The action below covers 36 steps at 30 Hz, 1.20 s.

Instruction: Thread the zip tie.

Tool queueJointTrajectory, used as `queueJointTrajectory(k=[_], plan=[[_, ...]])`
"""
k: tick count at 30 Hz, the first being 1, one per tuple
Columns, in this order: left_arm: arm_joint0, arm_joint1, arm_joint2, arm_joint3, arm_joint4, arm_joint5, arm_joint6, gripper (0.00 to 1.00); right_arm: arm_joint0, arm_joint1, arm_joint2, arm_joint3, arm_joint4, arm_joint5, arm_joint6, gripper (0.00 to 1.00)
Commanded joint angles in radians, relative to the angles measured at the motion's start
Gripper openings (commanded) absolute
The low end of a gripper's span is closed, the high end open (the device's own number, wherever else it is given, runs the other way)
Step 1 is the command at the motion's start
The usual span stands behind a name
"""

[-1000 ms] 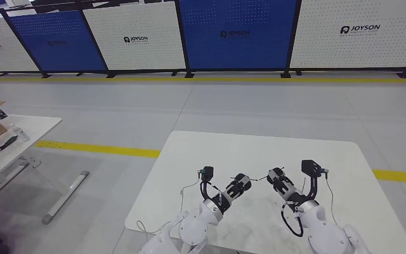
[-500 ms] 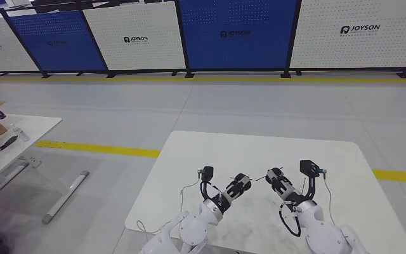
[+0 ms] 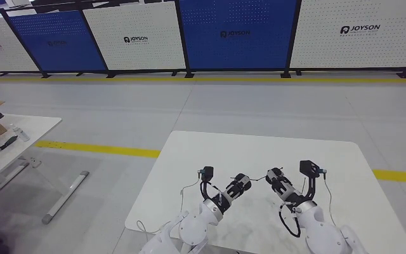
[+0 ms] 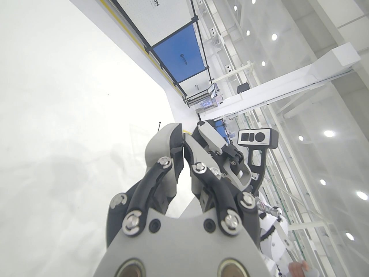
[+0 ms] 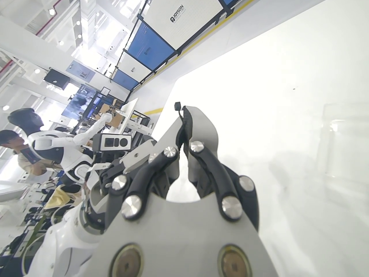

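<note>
Black zip tie [image 5: 178, 107] hangs above the table [image 3: 254, 146]: right gripper [image 5: 184, 122] clamped tight on its strap with the head sticking out, left gripper [image 4: 186, 134] clamped partway along the tail (sticking out on both sides). Ends face each other; threading looks not yet done.

You have a white table [image 3: 266, 143] with rounded corners, standing on a pale grey floor [image 3: 127, 108]. A yellow line [image 3: 95, 148] crosses the floor and meets the table on both sides. At the back you see a row of blue and white pegboard panels [image 3: 238, 35]. Far left stands a second table [image 3: 38, 127] with small items on it.
</note>
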<state>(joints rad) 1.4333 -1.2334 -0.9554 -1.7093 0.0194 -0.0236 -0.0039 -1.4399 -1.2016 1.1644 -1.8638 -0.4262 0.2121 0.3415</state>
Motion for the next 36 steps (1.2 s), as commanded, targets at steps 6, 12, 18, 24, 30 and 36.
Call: queueJointTrajectory(k=[6, 12, 18, 24, 30, 36], plan=[[0.000, 0.000, 0.000, 0.000, 0.000, 0.000, 0.000, 0.00, -0.011, 0.000, 0.018, -0.017, 0.009, -0.006, 0.012, 0.00], [0.000, 0.000, 0.000, 0.000, 0.000, 0.000, 0.000, 0.00, -0.006, -0.002, 0.007, -0.007, -0.003, -0.003, 0.022, 0.00], [0.000, 0.000, 0.000, 0.000, 0.000, 0.000, 0.000, 0.00, 0.010, -0.007, -0.007, 0.010, -0.016, 0.007, 0.024, 0.00], [0.000, 0.000, 0.000, 0.000, 0.000, 0.000, 0.000, 0.00, 0.014, -0.010, -0.015, 0.013, -0.025, 0.010, 0.023, 0.00], [0.000, 0.000, 0.000, 0.000, 0.000, 0.000, 0.000, 0.00, 0.005, -0.012, -0.008, 0.004, -0.023, 0.005, 0.008, 0.00], [0.000, 0.000, 0.000, 0.000, 0.000, 0.000, 0.000, 0.00, 0.002, -0.013, 0.000, 0.005, -0.022, 0.004, 0.008, 0.00]])
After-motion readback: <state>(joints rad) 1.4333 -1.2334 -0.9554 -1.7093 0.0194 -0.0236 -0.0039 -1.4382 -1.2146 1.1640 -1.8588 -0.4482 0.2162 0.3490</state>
